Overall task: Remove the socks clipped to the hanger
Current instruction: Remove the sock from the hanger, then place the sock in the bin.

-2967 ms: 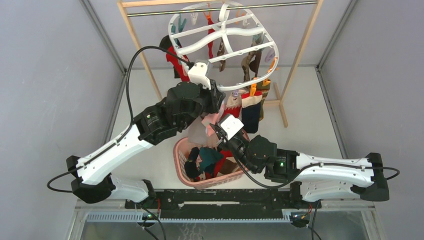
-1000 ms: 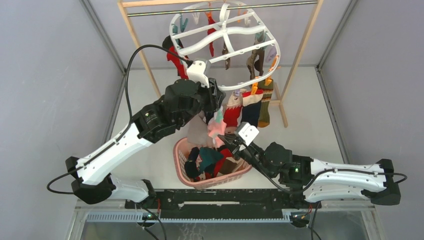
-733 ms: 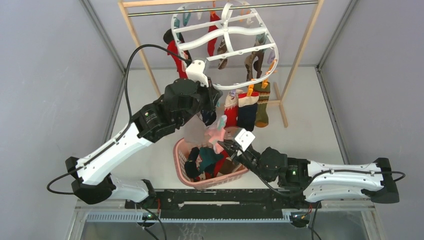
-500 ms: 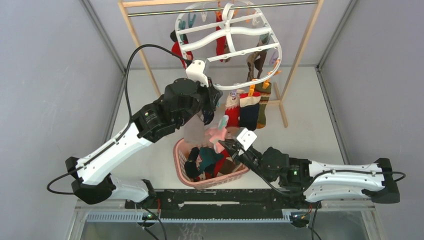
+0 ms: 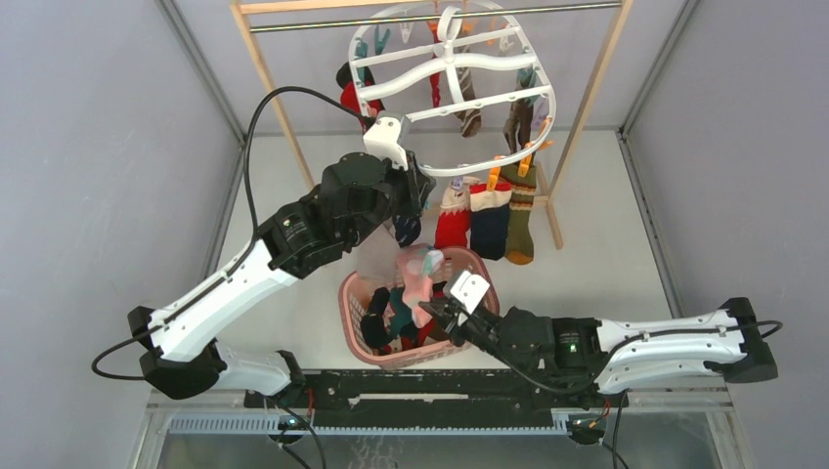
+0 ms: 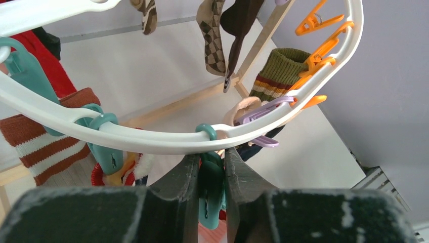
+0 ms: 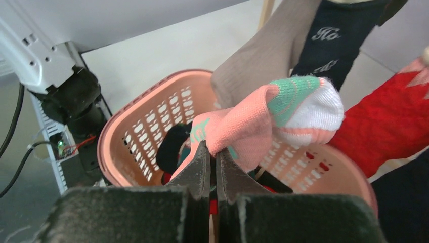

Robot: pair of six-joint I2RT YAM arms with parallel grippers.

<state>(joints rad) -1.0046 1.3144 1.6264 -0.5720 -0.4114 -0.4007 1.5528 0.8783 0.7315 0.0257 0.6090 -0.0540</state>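
Observation:
The white oval hanger (image 5: 452, 72) hangs from the rail with socks clipped round its rim: red (image 5: 453, 223), navy (image 5: 486, 227) and olive striped (image 5: 521, 220) at the front. My left gripper (image 5: 409, 207) is shut on a teal clip (image 6: 212, 177) under the hanger's rim (image 6: 152, 143); its fingertips (image 6: 208, 158) squeeze the clip. My right gripper (image 5: 437, 311) is shut on a pink sock (image 5: 418, 274) with a teal and white toe. It holds the sock free of the hanger, over the pink basket (image 5: 352, 293). In the right wrist view the gripper (image 7: 213, 150) pinches the sock (image 7: 258, 119).
The pink lattice basket (image 7: 126, 126) holds several socks. The wooden-framed rail (image 5: 276, 93) stands behind, its right leg (image 5: 577, 127) beside the hanger. Brown and argyle socks (image 6: 215, 35) hang at the hanger's far side. Orange clips (image 6: 316, 23) sit on the rim.
The pink sock has come off the teal clip. My right gripper has pulled it down and nearer, over the basket. The hanger hangs in about the same place. My left gripper stays on the clip.

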